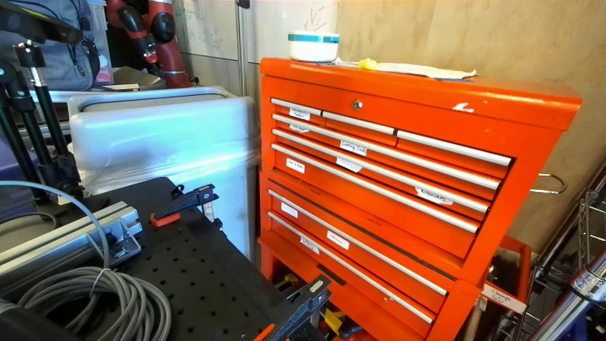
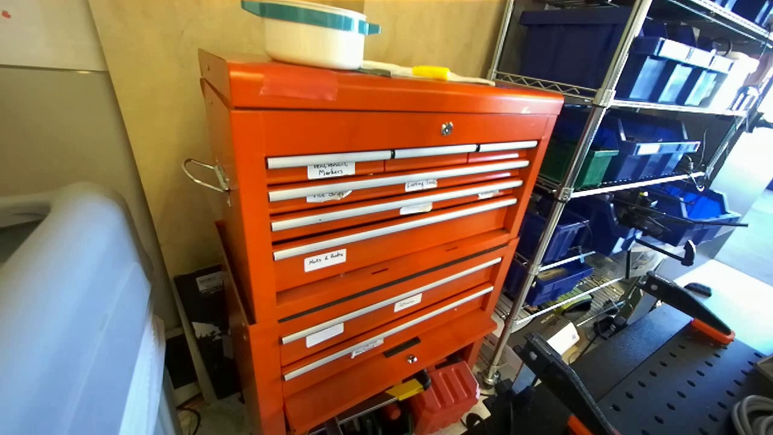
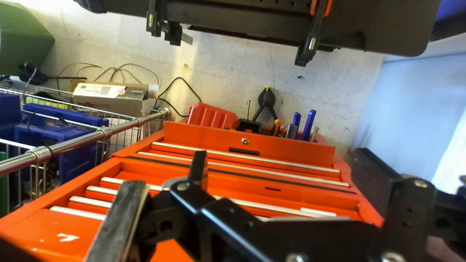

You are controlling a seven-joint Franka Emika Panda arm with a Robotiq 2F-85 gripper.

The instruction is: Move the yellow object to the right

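The yellow object is small, bright and rounded. It lies on a flat white cloth or paper on top of the orange tool chest. It also shows in an exterior view, right of the white container. In the wrist view I do not see it. My gripper shows only in the wrist view, with its black fingers wide apart and nothing between them. The chest front shows beyond the fingers. No gripper shows in either exterior view, so its distance to the yellow object cannot be told.
A white round container with a blue-green band stands on the chest, left of the yellow object. A wire shelf with blue bins stands beside the chest. A black perforated table with clamps and coiled cable stands in front.
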